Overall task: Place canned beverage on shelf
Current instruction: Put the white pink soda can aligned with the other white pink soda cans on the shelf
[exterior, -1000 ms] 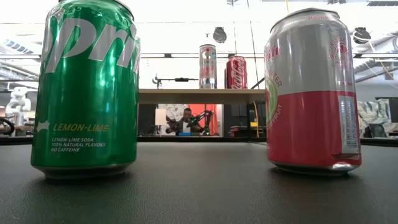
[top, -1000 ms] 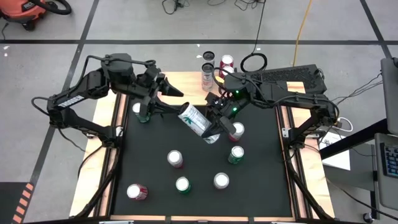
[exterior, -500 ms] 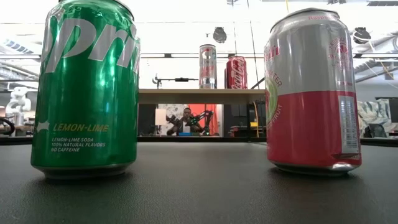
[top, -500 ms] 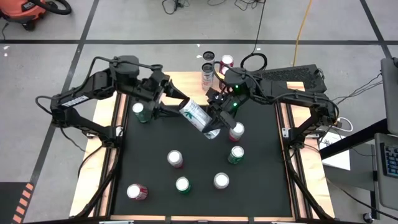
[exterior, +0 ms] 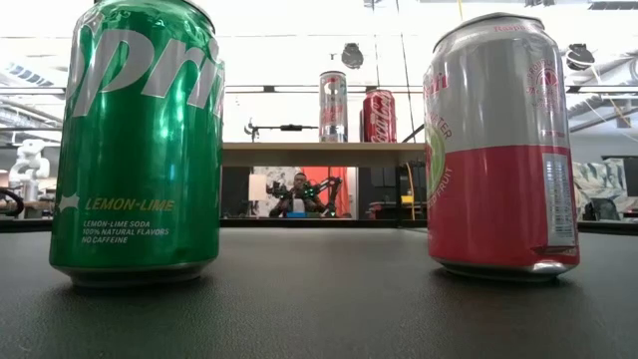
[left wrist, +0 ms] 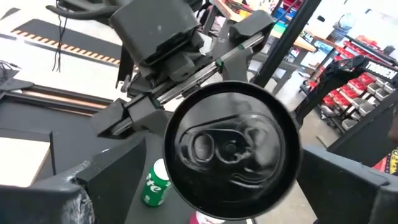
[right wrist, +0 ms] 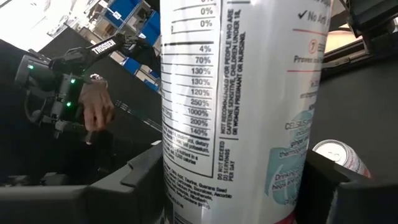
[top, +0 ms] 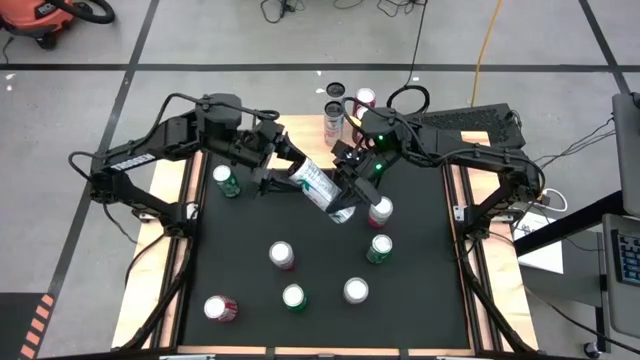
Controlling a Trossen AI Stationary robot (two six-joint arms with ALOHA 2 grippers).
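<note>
**High view: tall can hanging sideways between both arms, shelf already has four cans**

High view shows the right gripper (top: 343,190) clamped around a tall white can (top: 320,189), which is tilted almost flat above the black table (top: 420,250), over its far half. The left gripper (top: 279,176) is right at the can's top end with its fingers spread wide on either side. In the left wrist view the can's dark lid (left wrist: 231,149) fills the gap between those fingers, but I honestly can't tell whether they touch the can or just bracket it. The right wrist view is basically all label (right wrist: 242,93) with the right gripper's dark fingers pressed on both sides.

The shelf (top: 300,128) sits at the far edge of the table, light wood top, with four cans (top: 340,105) standing on it near the right arm.

On the table: a green can (top: 227,179) near the left arm, a pink-and-white one (top: 381,211) just under the held can's lower end, and five more spread nearer the front. The low view has a green Sprite can (exterior: 140,140) and a red-and-silver can (exterior: 498,145) up close, shelf far behind.
</note>
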